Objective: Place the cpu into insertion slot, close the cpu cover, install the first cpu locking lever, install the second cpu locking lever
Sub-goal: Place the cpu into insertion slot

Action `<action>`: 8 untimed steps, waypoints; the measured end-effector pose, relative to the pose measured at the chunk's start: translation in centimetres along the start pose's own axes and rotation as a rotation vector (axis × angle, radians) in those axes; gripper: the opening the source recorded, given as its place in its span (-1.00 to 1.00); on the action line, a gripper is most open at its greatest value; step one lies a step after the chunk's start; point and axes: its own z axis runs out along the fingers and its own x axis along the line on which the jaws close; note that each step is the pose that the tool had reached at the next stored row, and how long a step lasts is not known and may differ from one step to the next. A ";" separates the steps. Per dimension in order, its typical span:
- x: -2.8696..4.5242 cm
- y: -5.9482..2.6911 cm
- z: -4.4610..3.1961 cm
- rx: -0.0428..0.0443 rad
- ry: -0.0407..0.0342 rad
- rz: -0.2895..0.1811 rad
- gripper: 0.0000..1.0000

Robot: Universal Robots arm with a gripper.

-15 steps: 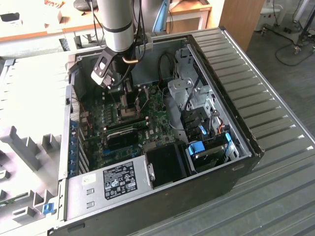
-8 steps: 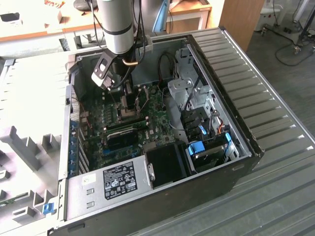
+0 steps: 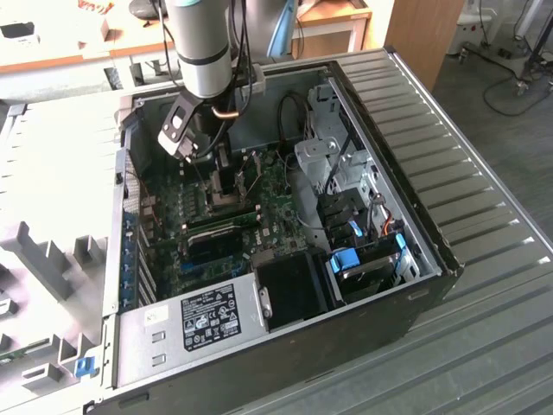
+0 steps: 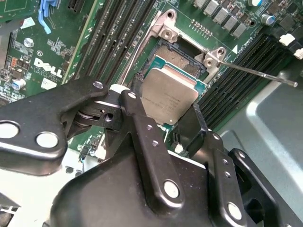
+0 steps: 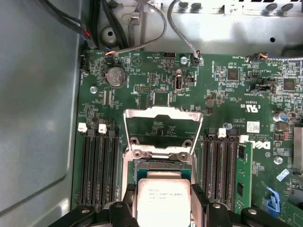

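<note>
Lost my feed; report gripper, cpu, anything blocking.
Gripper shut on cpu, partly over insertion slot; cpu cover raised open; nothing seen blocking.

Held between pincer [image 4: 165, 108] sides, cpu [image 4: 170, 97] over the insertion slot [image 4: 179, 56], cpu cover [image 5: 161, 111] tipped up open at the slot's edge away from the pincer, memory slots [image 5: 99, 165] banked on both sides of the slot, all on board [image 5: 222, 101] inside open case [image 3: 346, 346], case lying on worktop [image 3: 501, 328].
</note>
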 end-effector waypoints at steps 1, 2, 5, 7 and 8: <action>0.00 -0.07 0.05 -0.0020 -0.0001 0.000 0.08; 0.00 -0.13 0.11 -0.0031 0.0000 0.000 0.08; 0.00 -0.18 0.28 -0.0043 -0.0002 0.002 0.08; 0.00 -0.19 0.39 -0.0046 -0.0002 0.003 0.08; -0.01 -0.20 0.42 -0.0045 -0.0004 0.004 0.08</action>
